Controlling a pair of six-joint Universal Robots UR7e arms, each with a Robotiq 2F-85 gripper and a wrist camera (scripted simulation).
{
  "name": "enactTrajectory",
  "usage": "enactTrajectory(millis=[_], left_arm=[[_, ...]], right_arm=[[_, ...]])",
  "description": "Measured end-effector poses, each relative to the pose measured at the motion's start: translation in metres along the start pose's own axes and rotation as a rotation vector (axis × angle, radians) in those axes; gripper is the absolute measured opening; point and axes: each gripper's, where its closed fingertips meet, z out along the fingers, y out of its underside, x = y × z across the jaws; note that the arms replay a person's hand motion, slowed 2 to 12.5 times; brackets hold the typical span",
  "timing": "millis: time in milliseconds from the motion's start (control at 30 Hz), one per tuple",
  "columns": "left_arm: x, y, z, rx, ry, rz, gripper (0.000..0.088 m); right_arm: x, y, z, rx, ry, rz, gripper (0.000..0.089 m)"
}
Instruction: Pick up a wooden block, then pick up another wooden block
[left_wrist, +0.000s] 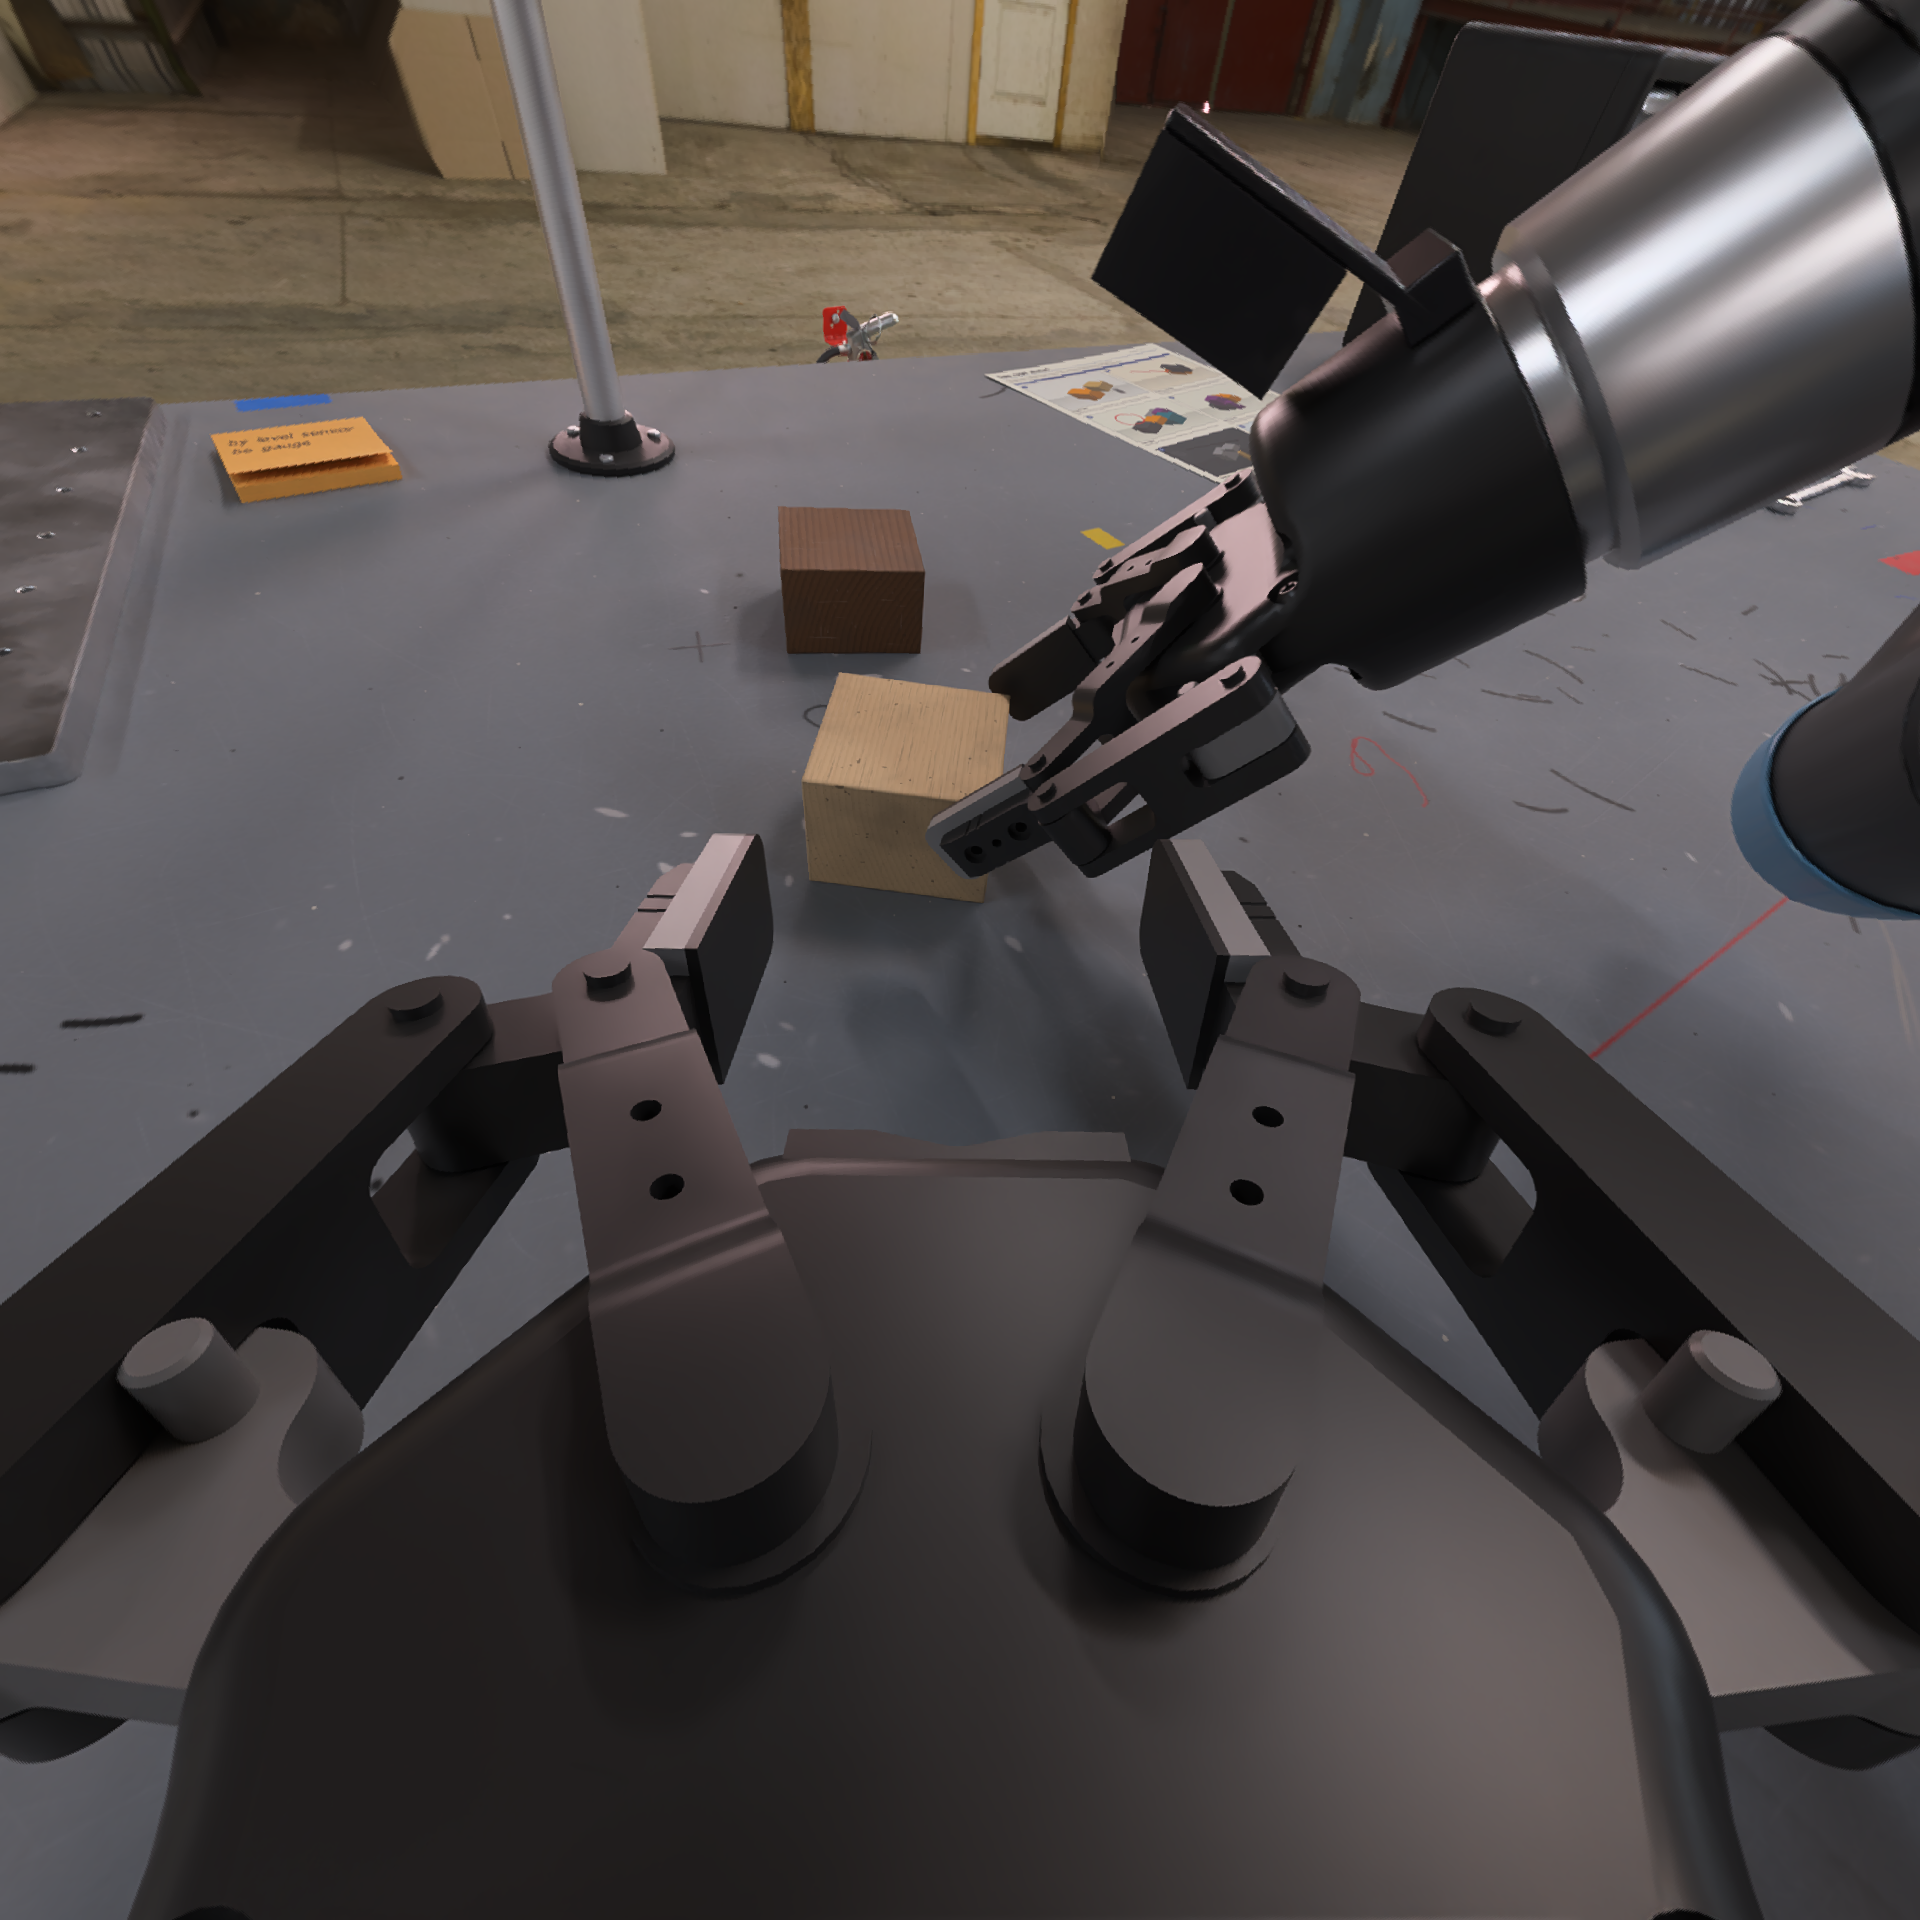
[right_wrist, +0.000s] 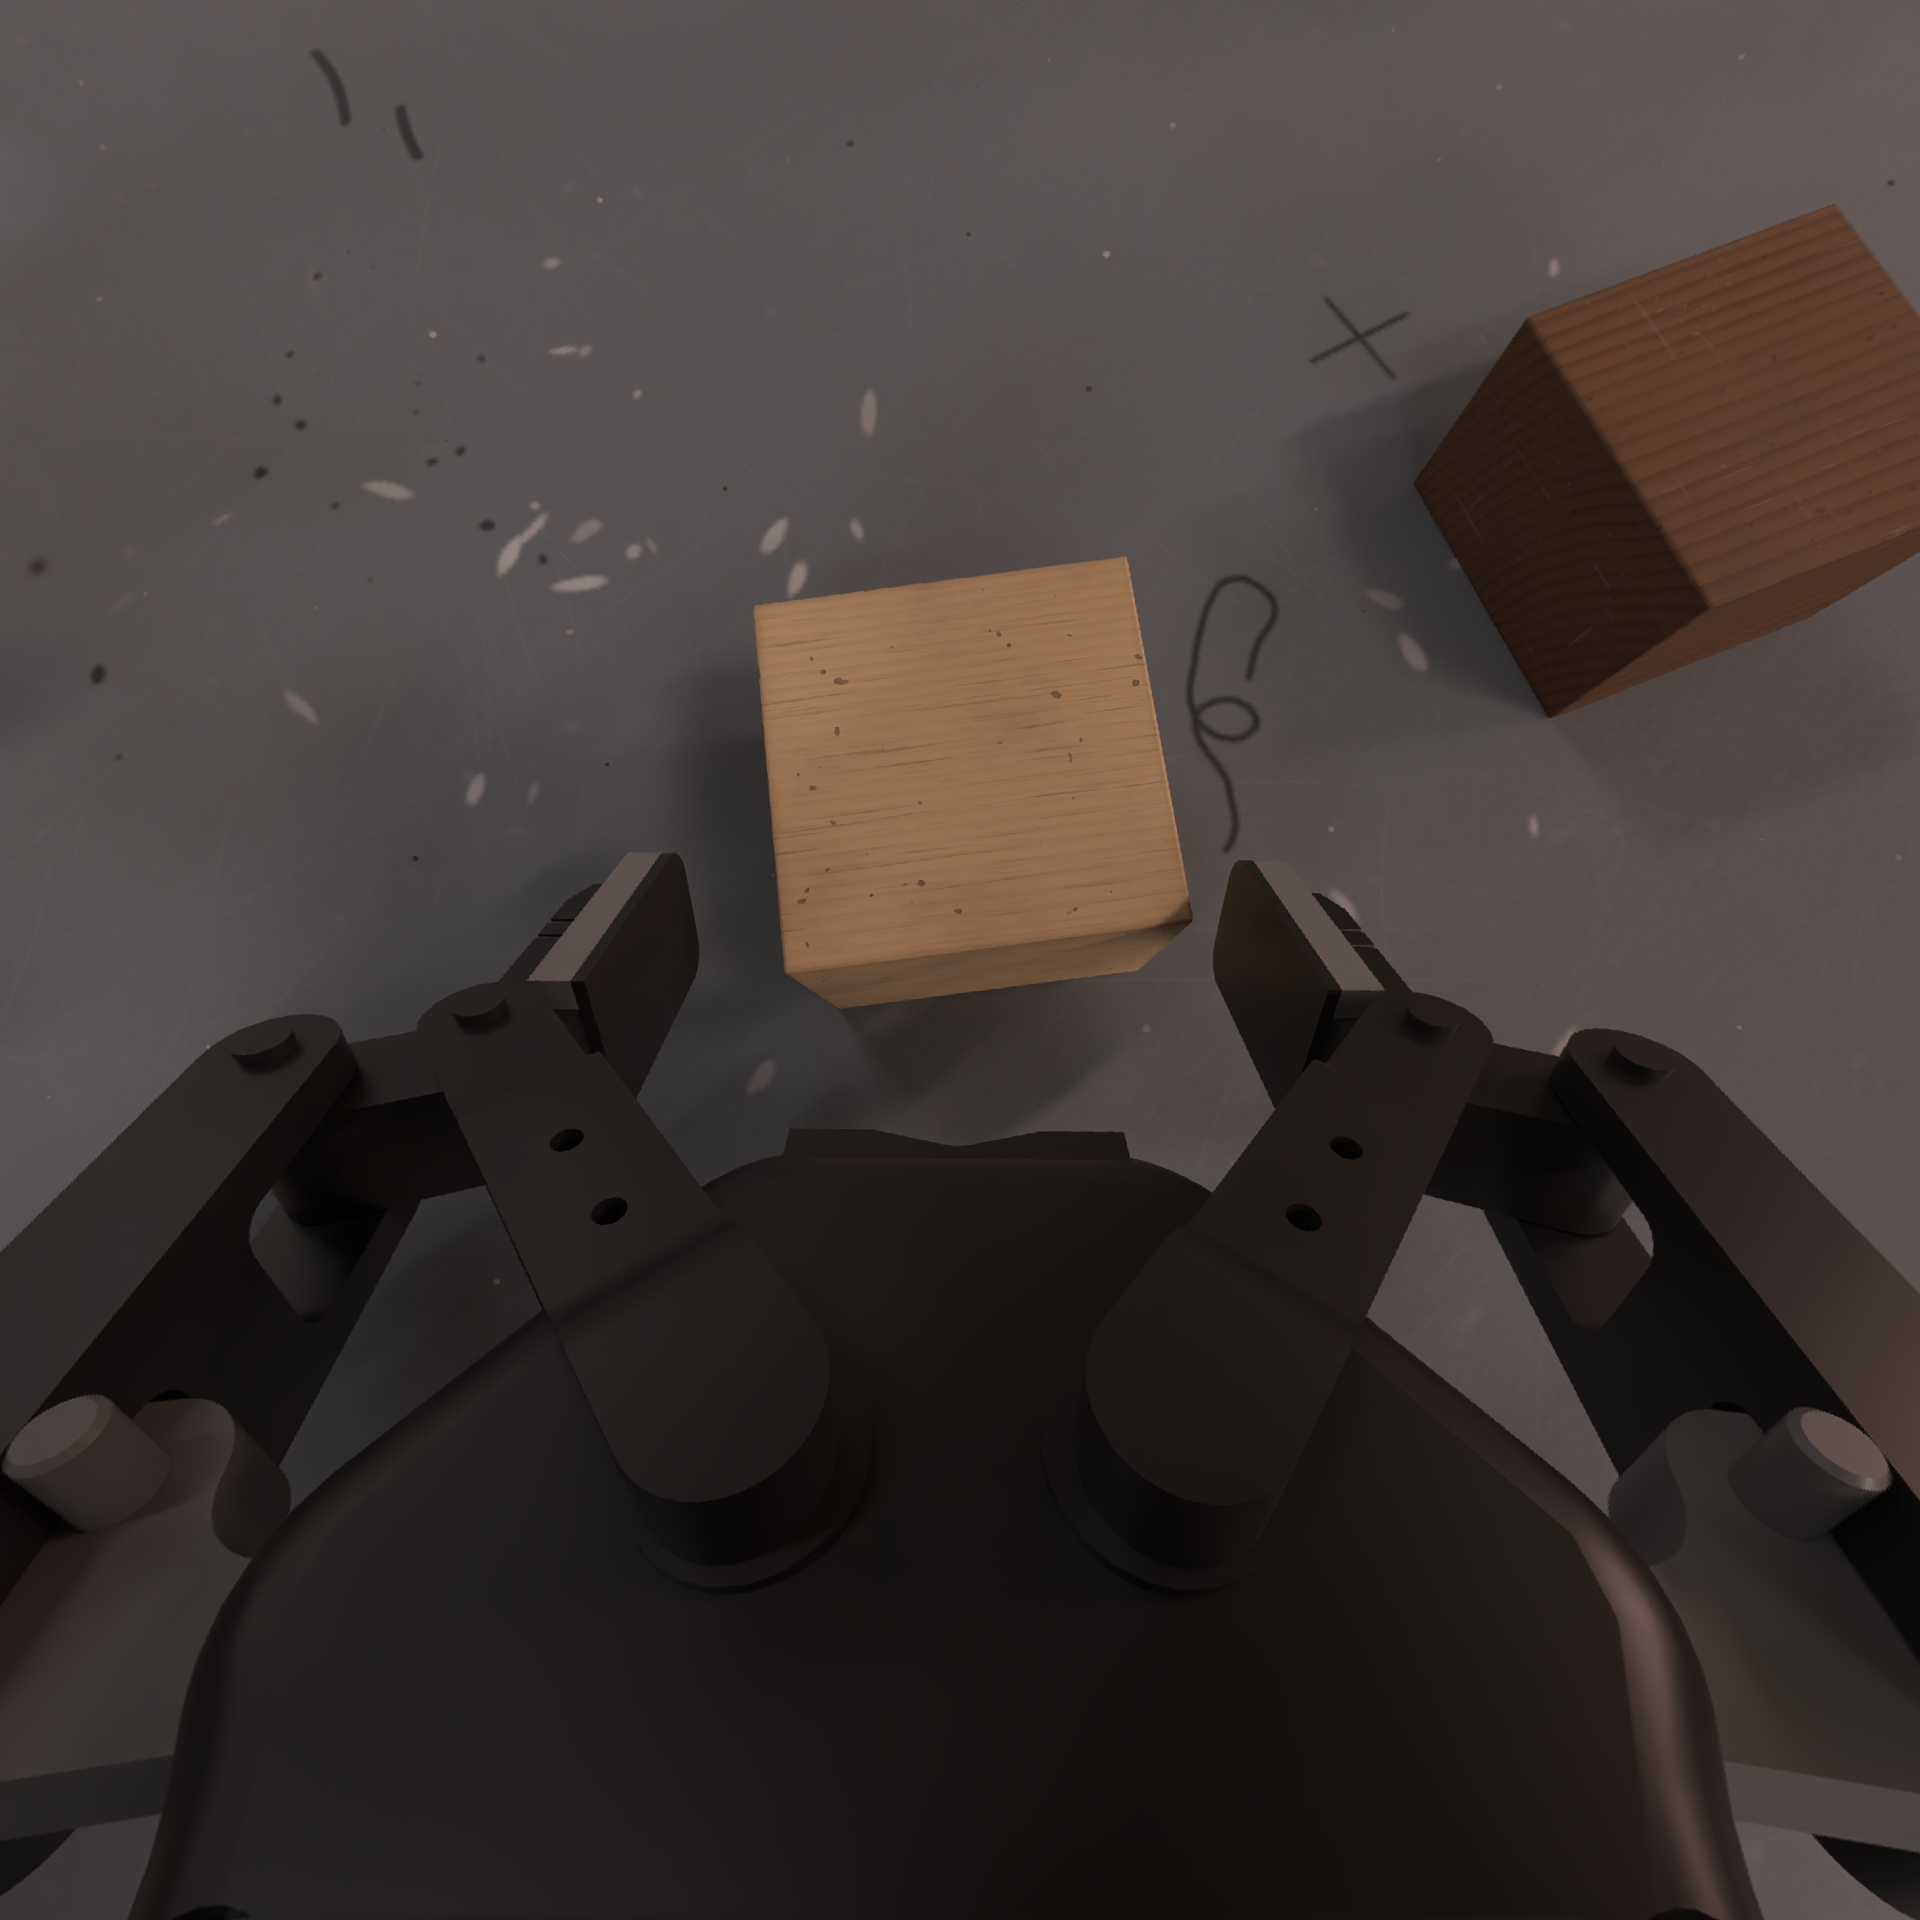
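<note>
A light wooden block (left_wrist: 899, 779) sits on the grey table, with a dark brown wooden block (left_wrist: 850, 578) just behind it. My left gripper (left_wrist: 956, 935) is open and empty, low over the table just short of the light block. My right gripper (left_wrist: 992, 758) reaches in from the right, open, its fingers at the light block's right side. In the right wrist view the right gripper (right_wrist: 951, 951) is open above the light block (right_wrist: 966, 769), fingertips near its close edge, not closed on it. The dark block (right_wrist: 1704, 457) lies to the upper right.
A metal pole on a round base (left_wrist: 608, 442) stands at the back of the table (left_wrist: 364, 748). An orange card (left_wrist: 304, 457) lies back left, a printed sheet (left_wrist: 1138, 400) back right. A metal plate (left_wrist: 57, 582) borders the left edge.
</note>
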Motion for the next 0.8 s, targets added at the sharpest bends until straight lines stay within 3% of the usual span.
enactTrajectory(millis=[800], left_arm=[[0.0,0.005,0.005,-0.018,0.058,-0.05,0.0661]], right_arm=[[0.0,-0.005,0.016,-0.044,-0.019,0.006,0.0854]])
